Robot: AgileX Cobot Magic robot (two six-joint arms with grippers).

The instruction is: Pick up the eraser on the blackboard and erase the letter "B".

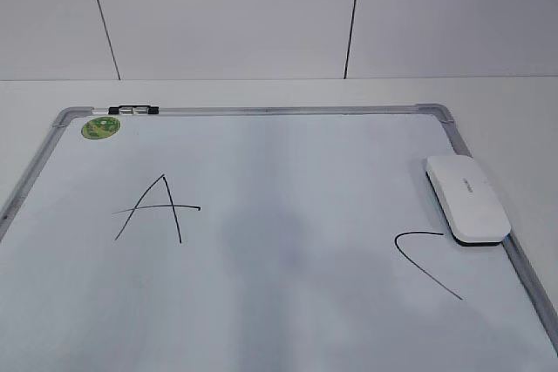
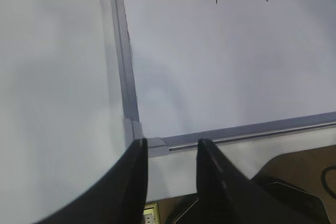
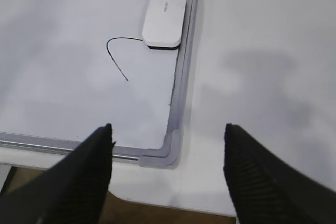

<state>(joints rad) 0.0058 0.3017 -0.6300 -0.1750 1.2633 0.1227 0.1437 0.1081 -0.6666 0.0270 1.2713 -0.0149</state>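
right gripper: nearest my right wrist camera, two dark fingers spread wide with nothing between them, poised over the near right corner of the board frame.
left gripper: jaws part open and empty, a narrow gap showing, above the near left corner of the frame.
blackboard: white dry-erase surface in a grey metal frame, flat on a white table; a round green sticker sits in its far left corner, a small black-and-clear clip on the far rail.
eraser: white rounded block, dark underside just showing, lying on the board's right side against the right rail; no gripper is touching it.
letter a: black, left half of the board.
letter c: an open black curve, its upper end touching the eraser.
letter b: i cannot find it in any view; the middle of the board looks bare, with only a faint grey smudge.
step in hand, my judgement: the b is erased and the eraser set down; both arms are drawing back empty.
doing it well: i would keep both grippers high, mind the rail on the right side, and stay clear of the eraser so the felt does not smear the c.
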